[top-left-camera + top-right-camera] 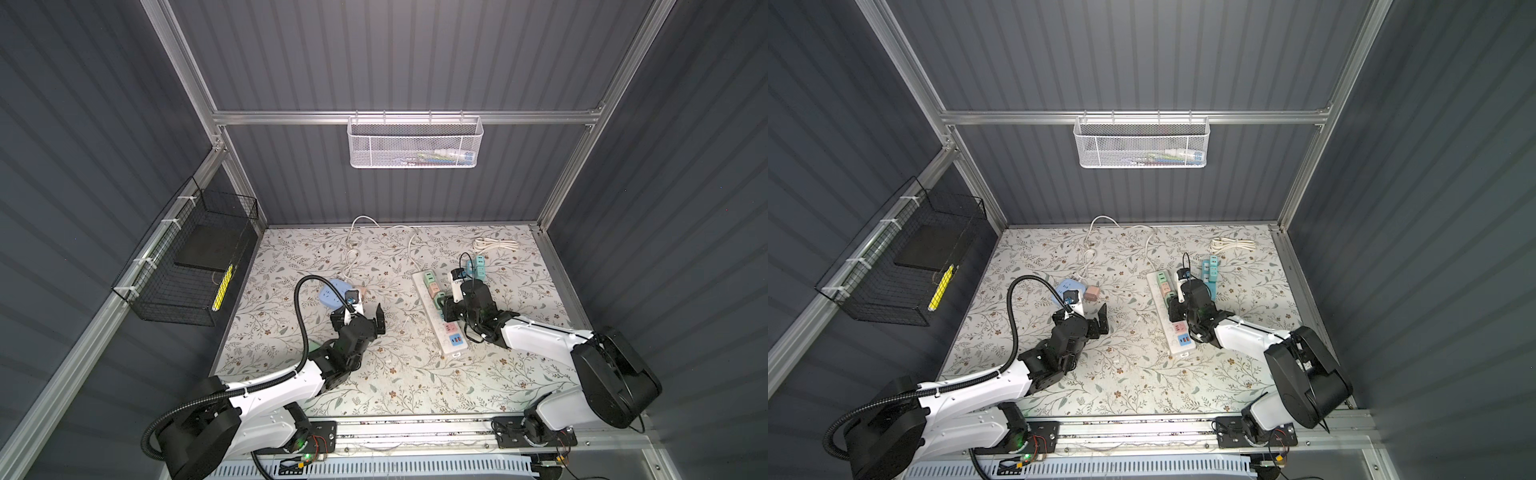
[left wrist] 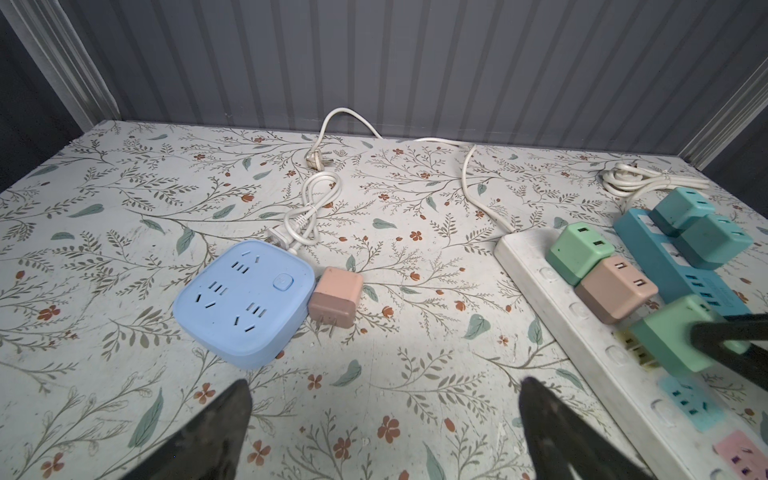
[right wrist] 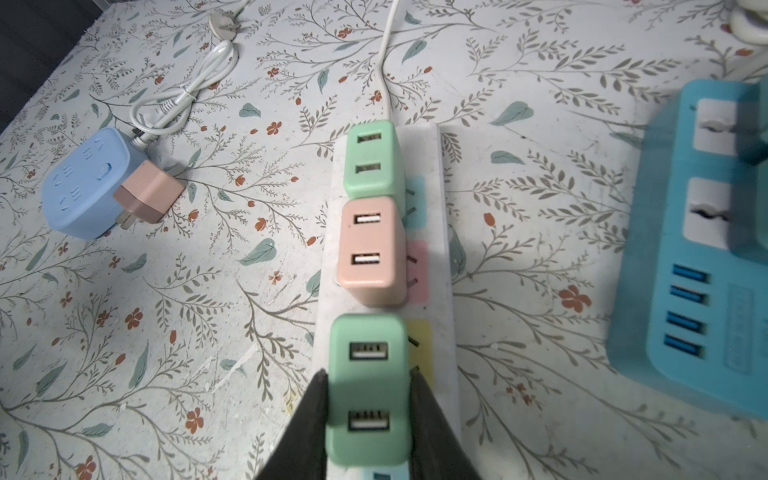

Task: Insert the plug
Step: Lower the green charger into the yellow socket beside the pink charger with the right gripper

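Note:
My right gripper is shut on a green plug with two USB ports. The plug stands over the yellow socket of the white power strip, and its prongs show just under it in the left wrist view. Another green plug and a pink plug stand in the same strip. In both top views that gripper is at the strip's middle. My left gripper hangs open over bare table. A loose pink plug lies against a blue square socket block.
A blue power strip with teal plugs lies right of the white strip. White cables and a coiled cord lie near the back wall. A white mesh basket and a black wire basket hang on the walls.

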`<state>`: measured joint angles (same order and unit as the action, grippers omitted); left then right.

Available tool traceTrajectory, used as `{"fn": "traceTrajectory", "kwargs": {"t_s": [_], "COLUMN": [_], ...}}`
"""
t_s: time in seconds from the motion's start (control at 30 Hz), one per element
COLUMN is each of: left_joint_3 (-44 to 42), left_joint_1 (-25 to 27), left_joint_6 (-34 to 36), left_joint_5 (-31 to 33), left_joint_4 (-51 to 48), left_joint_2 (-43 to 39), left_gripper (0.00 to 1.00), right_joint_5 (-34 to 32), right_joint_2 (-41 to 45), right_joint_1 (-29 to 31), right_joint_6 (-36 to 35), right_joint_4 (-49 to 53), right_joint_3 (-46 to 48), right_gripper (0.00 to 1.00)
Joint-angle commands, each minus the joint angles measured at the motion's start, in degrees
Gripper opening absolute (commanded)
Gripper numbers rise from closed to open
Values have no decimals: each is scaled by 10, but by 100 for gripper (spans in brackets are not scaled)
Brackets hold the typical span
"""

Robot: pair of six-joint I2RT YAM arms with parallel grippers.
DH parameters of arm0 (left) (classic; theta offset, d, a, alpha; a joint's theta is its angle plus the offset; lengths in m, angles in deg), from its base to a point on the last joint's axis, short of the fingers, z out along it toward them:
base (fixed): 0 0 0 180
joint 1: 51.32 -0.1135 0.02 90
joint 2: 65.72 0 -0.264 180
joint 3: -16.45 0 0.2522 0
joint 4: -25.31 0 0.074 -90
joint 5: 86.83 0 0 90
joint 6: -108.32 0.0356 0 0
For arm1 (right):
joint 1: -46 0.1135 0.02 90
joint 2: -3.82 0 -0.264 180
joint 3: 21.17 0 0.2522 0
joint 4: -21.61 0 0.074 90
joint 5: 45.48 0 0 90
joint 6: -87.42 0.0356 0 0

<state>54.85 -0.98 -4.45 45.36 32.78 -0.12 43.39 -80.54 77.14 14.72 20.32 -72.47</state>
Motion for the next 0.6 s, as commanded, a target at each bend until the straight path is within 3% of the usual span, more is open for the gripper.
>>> {"fn": "traceTrajectory", "kwargs": {"t_s": [0.0,0.3,0.57], "left_joint_3": [-5,-6,-4], "left_joint_1": [-5,-10,-12], "left_joint_6": [-2,-2,-1], "left_joint_5": [-2,-7,-11], "left_joint_4": [14,16,15], "left_joint_2": [-8,-10,-8], "left_gripper": [100,100,100], "right_joint_5": [-21,-60,-46], "right_joint_2": [-2,12,-9], "right_joint_1": [4,7,13], "right_joint_6": [-8,-16,-22], "right_joint_4": [-8,-19,7], "right_joint_3": [-7,4,-13], "right_gripper": [21,21,21]}}
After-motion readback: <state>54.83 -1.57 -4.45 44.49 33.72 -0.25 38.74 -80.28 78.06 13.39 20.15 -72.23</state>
